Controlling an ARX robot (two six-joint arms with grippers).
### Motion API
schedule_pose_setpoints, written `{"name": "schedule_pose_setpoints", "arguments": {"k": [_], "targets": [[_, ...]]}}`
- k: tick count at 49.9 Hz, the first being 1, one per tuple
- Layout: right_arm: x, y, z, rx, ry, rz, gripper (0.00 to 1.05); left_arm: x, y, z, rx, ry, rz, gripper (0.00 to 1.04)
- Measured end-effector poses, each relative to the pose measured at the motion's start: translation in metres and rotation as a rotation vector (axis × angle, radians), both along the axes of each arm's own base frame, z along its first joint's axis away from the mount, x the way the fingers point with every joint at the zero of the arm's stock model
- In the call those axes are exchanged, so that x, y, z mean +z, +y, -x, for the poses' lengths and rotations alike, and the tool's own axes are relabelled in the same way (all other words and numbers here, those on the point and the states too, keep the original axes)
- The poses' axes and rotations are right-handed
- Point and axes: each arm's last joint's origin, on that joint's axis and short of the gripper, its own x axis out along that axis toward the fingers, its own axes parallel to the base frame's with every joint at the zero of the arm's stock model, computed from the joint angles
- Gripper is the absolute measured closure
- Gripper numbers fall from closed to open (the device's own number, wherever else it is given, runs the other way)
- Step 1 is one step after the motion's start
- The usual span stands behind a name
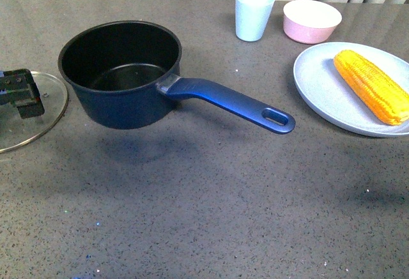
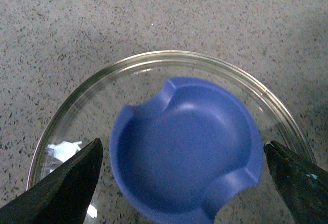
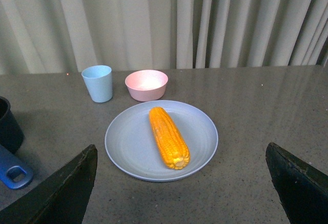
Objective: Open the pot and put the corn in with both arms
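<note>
**Q:** Start at the left. What is your left pincer doing?

**A:** Left pincer (image 2: 182, 143) is spread, one finger on either side of the blue knob (image 2: 174, 178), gripping nothing. The glass lid (image 1: 48, 106) lies flat on the table (image 1: 204, 196), just left of the pot (image 1: 121, 68). The pot is open and empty, and its handle (image 1: 230, 103) points right, toward the plate (image 1: 319, 90).

**Q:** And the right?

**A:** Right pincer (image 3: 180, 147) is also spread and empty, well apart from the plate. The corn (image 1: 372, 86) lies on that plate at far right, not yet in the pot.

**Q:** What could go wrong?

**A:** My guess is the cob is round, so an off-centre pinch may roll it or make it swing. The plate could also skid under a push. The handle lies between plate and pot, so a low carry may clip it and turn the pot. My left arm also sits close to the rim, so the two arms could crowd each other.

**Q:** Anything else around?

**A:** A pale cup (image 1: 254, 14) and a pink bowl (image 1: 312, 20) stand behind the plate. I judge both to be off the path.
</note>
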Motion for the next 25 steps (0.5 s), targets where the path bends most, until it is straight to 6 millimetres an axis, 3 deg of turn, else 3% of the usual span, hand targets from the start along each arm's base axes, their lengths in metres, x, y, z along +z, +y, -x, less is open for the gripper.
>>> {"name": "schedule_pose_setpoints", "arguments": {"k": [5,25], "targets": [[0.000,0.000,0.000,0.000,0.000,0.000,0.09,0.005,0.001,0.008,0.002,-0.004,0.021,0.09],[0.000,0.000,0.000,0.000,0.000,0.000,0.09,0.079,0.004,0.058,-0.075,-0.223,0.059,0.11]]}}
